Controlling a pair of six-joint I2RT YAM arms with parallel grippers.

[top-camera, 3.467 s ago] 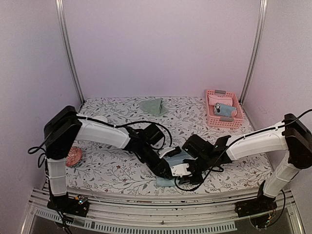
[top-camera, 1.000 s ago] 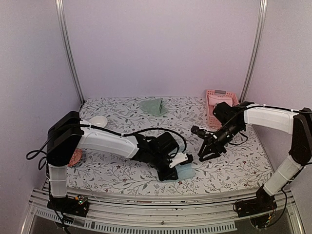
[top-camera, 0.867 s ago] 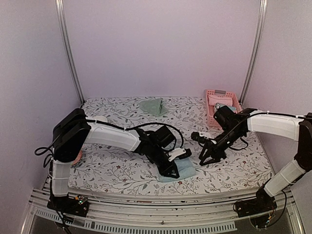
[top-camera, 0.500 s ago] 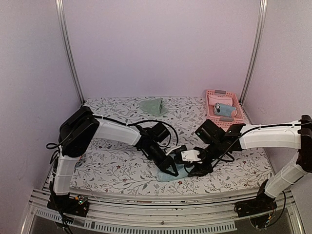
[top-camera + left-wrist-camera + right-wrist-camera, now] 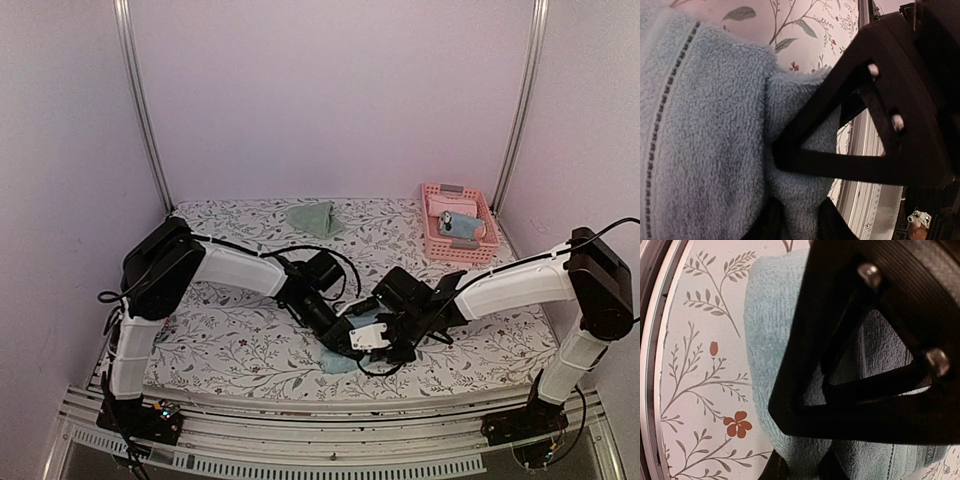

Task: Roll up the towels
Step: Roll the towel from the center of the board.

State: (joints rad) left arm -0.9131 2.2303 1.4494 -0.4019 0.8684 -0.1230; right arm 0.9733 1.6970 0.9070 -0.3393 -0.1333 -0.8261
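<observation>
From above, two towels lay on one floral-clothed desk [image 5: 230,345]: the light blue terry towel [image 5: 340,365] at lower centre, the crumpled sage-green towel [image 5: 313,217] at upper centre. One pink slatted plastic basket [image 5: 432,245] stood at upper right.

In the left wrist view, the left claw [image 5: 797,225] stood narrowly parted around a blue fold; I cannot tell whether it gripped.

In the right wrist view, the right claw [image 5: 802,467] pinched the blue towel's edge.
</observation>
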